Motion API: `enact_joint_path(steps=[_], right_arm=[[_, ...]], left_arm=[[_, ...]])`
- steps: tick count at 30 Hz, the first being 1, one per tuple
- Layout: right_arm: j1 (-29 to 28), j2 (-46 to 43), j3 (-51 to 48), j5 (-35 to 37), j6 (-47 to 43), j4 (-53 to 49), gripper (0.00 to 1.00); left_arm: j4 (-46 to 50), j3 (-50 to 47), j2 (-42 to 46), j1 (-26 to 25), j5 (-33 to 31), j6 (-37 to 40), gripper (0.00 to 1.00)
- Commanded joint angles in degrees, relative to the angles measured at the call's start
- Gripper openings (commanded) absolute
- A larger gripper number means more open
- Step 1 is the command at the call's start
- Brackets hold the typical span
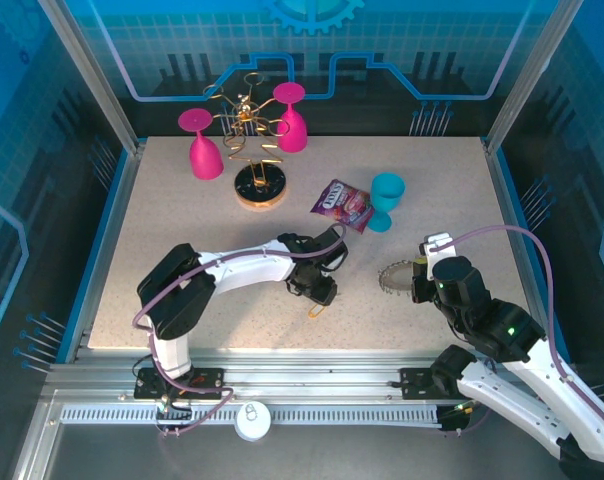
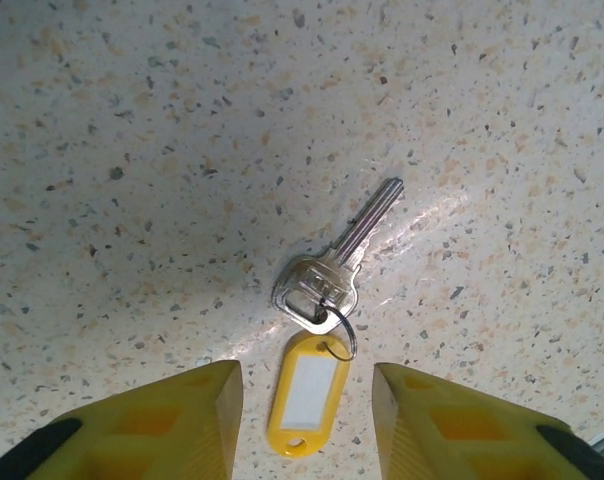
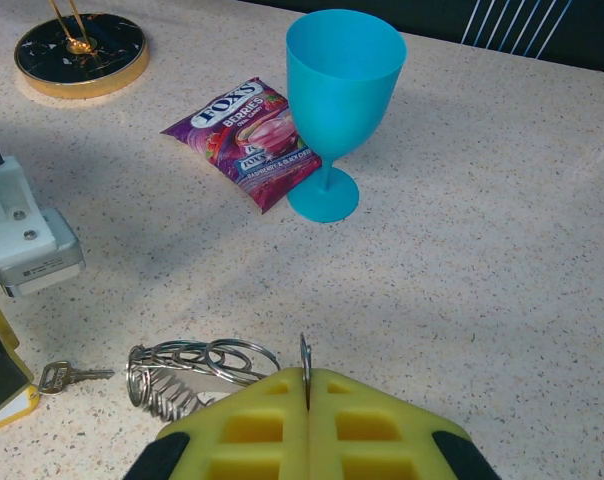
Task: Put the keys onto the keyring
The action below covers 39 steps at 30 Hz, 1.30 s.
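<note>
Left gripper (image 1: 318,289): jaws part-open over key (image 2: 332,268), nothing held. Right gripper (image 3: 307,388): jaws pinching keyring (image 3: 194,366). Risk: flat key skids on worktop (image 2: 132,150), grasp misses.

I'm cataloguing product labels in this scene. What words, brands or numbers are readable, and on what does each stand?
"FOX'S": brand name at the top of the purple candy bag.
"BERRIES": on the same bag, just under the brand.
Smaller print lower on the bag: too blurred to read.
yellow key tag: its white insert is blank.
key and keyring: no legible marking.
</note>
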<state>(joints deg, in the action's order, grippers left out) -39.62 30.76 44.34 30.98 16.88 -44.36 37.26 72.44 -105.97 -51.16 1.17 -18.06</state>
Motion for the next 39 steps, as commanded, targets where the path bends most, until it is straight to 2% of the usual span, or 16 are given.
enact_joint_path(steps=[1,9,18,39], right_arm=[[0.4,-0.2,0.8,-0.3,-0.5,1.4,0.0],[0.3,-0.2,0.8,-0.3,-0.7,1.3,0.0],[0.4,-0.1,1.1,-0.4,-0.8,0.9,0.0],[0.4,-0.1,0.9,-0.7,-0.8,1.1,0.0]], left_arm=[[0.8,0.7,-2.2,0.1,2.3,-0.5,0.4],[2.8,2.9,-3.8,-1.9,-0.5,1.4,0.4],[3.5,5.2,-5.5,-2.6,-1.2,1.9,0.35],[4.6,7.4,-7.7,-2.7,-3.3,2.8,0.08]])
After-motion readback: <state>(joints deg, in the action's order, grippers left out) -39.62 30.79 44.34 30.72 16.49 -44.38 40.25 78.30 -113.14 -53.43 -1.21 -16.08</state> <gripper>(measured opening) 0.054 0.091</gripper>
